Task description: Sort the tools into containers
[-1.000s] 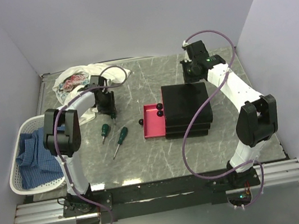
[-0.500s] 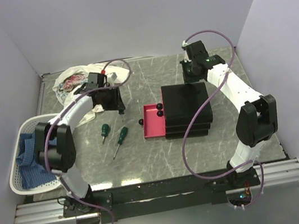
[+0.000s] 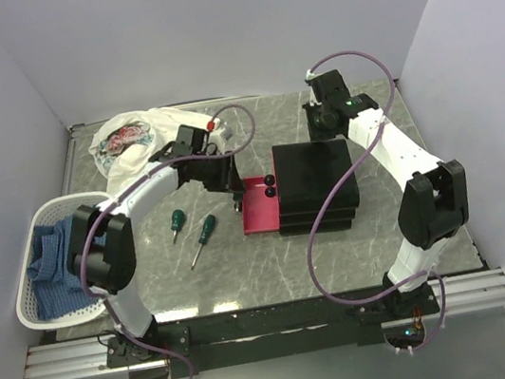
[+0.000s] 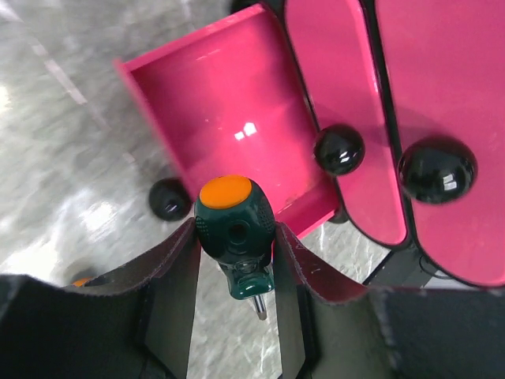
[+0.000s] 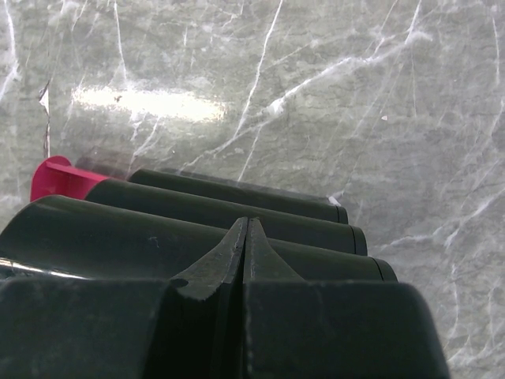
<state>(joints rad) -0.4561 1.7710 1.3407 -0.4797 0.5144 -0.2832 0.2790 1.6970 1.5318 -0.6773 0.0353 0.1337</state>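
Left wrist: gripped screwdriver (image 4: 234, 229) at open drawer (image 4: 229, 126) rim, knobs (image 4: 339, 150) beside.

the left arm (image 3: 147, 180) has swung right, carrying a green-handled screwdriver (image 4: 234, 225) to the open pink drawer (image 4: 207, 95).

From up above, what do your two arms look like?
The left arm and right arm are white tubes with chunky black joints. Each trails a looping purple cable. A small green light glows near the right wrist. The jaws are dark wedges.
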